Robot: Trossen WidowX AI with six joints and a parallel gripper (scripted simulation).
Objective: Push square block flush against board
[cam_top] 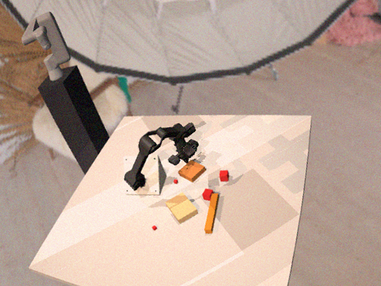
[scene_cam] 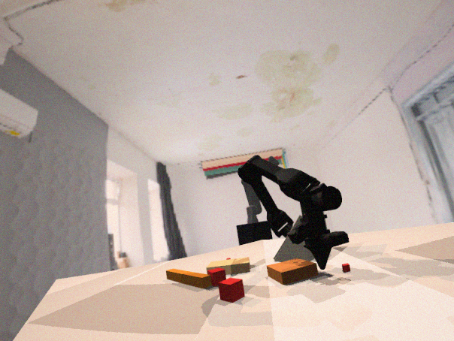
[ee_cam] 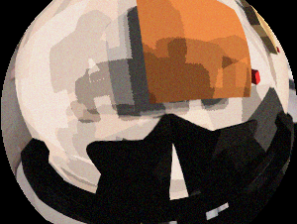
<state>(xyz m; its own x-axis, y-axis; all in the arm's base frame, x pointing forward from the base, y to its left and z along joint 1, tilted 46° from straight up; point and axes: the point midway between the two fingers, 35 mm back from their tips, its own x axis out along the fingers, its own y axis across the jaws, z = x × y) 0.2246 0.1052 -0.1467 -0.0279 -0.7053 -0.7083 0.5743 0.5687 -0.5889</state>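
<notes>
Top view: the black arm (cam_top: 146, 144) (scene_cam: 259, 195) bends over the light tabletop (cam_top: 114, 276) (scene_cam: 113, 315), with its gripper (cam_top: 187, 159) (scene_cam: 322, 266) (ee_cam: 167, 117) right by the orange slab (cam_top: 191, 171) (scene_cam: 293, 270) (ee_cam: 193, 50). Honestly can't tell which piece counts as the square block, so here's the lot. The slab lies flat, and the long orange bar (cam_top: 211, 213) (scene_cam: 189, 278) is well apart from it. One red cube (cam_top: 207, 194) (scene_cam: 216, 276) sits at the bar's near-arm end; can't tell if they touch. Another red block (cam_top: 224, 175) (scene_cam: 231, 289) stands off by itself. The yellow slab (cam_top: 182, 208) (scene_cam: 228, 265) (ee_cam: 262, 25) is between the base side and the bar, apart from the bar.

Exterior view: claw points down with its tips together, nothing clamped in there. It's low, next to the orange slab, but I can't tell if it's touching. The slab is flat on the table, apart from the bar and both bigger red pieces. A tiny red cube (scene_cam: 346, 267) is out past the claw.

Wrist view: fingertips meet in a point, with just a thin gap further back. The orange slab is right ahead of them, its top partly shaded, and a bit of the yellow one peeks in at the upper corner.
</notes>
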